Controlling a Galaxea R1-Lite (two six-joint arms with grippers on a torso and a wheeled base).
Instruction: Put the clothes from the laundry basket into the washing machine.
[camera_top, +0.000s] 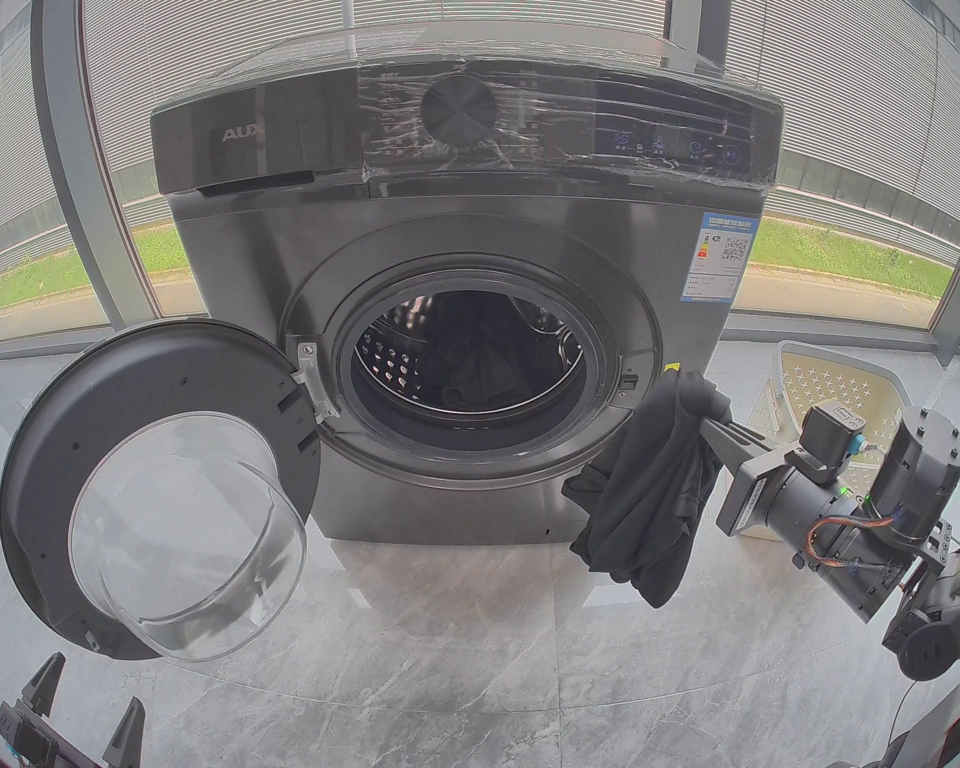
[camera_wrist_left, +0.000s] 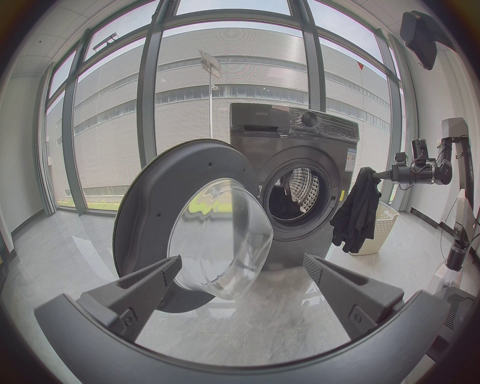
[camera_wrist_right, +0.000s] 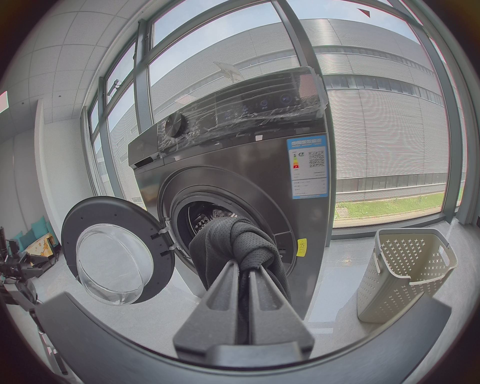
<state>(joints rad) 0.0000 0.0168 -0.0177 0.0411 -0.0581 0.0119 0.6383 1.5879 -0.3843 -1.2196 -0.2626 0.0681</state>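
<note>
Grey marble-patterned floor (camera_top: 450, 640) before tall windows, with the washing machine (camera_top: 450, 230) as reference. Its round door (camera_top: 130, 400) is swung fully open to the left of the machine, and the clear inner bowl faces outward. The drum (camera_top: 400, 360) is in shadow. A dark mass lies inside it (camera_top: 480, 370), and its soft folds show that this is cloth.

The right gripper (camera_top: 715, 430) is clenched on a black garment (camera_top: 650, 500), in front of the machine's lower right corner and just beside the door opening. The fabric is bunched over the gripper's tips, fine-meshed in the right wrist view (camera_wrist_right: 235, 245), and hangs in loose folds clear of the floor. What kind of clothing it is cannot be told.

The laundry basket (camera_top: 840, 380) is white and perforated and stands on the floor to the right of the machine. The right arm covers its lower part in the head view, and its interior is seen from the side in the right wrist view (camera_wrist_right: 405, 280), so its contents are not visible.

The left gripper (camera_wrist_left: 242, 265) is released, its fingers spread wide with nothing between them. It sits well in front of the machine, facing the open door, and is cut off at the lower edge of the head view (camera_top: 85, 700).
</note>
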